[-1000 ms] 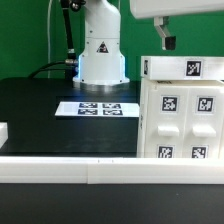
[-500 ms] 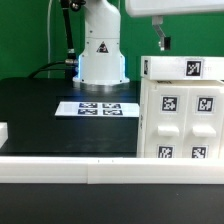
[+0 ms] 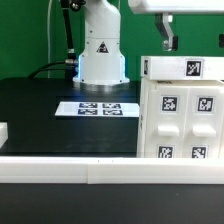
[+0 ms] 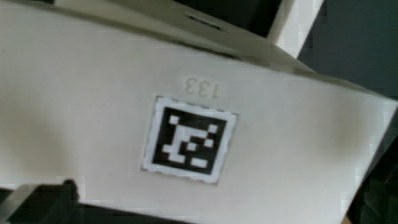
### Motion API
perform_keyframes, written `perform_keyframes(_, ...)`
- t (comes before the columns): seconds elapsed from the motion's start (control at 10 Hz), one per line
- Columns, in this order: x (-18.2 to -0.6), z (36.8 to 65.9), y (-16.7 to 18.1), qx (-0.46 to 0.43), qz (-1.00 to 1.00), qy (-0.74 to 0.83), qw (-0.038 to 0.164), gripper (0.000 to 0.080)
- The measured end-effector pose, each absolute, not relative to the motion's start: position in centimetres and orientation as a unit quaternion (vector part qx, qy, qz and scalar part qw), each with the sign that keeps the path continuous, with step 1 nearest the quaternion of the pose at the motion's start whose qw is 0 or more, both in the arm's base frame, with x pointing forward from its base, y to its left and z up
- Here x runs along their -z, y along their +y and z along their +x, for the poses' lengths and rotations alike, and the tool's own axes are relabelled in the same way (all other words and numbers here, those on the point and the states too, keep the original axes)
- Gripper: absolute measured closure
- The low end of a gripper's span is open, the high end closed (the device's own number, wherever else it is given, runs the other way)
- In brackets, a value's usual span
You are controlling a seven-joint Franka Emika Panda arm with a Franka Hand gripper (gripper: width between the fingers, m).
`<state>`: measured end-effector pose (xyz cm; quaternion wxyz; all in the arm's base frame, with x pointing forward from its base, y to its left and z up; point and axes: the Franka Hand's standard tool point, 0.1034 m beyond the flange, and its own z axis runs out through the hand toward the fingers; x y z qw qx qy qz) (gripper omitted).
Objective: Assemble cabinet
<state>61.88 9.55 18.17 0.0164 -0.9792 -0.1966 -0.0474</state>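
The cabinet (image 3: 180, 110) is a large white box with several black-and-white tags, standing on the black table at the exterior view's right. My gripper (image 3: 190, 42) hangs just above its top panel, with one dark finger (image 3: 168, 35) showing over the top. In the wrist view the cabinet's white tagged top (image 4: 196, 140) fills the picture close below. The gripper (image 4: 210, 205) has its jaws wide apart with nothing between them, and one dark fingertip (image 4: 36, 203) shows at the corner.
The marker board (image 3: 96, 108) lies flat mid-table in front of the white robot base (image 3: 100, 55). A small white block (image 3: 3, 131) sits at the exterior view's left edge. A white rail (image 3: 90, 170) runs along the table's front.
The gripper has stayed at about the same place above the cabinet top. The cabinet has not moved.
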Motion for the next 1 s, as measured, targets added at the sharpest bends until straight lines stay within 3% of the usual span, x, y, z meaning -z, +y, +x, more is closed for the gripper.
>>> perform_keyframes(0.2, -18.17, 61.91, 9.35, 0.048, -0.962, -0.267, 0.011, 0.0002)
perform_keyframes(0.8, -17.53, 61.53, 9.82, 0.034, -0.829, -0.557, -0.041, 0.0002)
perform_keyframes(1.0, -17.48, 61.54, 9.52, 0.028, -0.786, -0.615, -0.050, 0.0002)
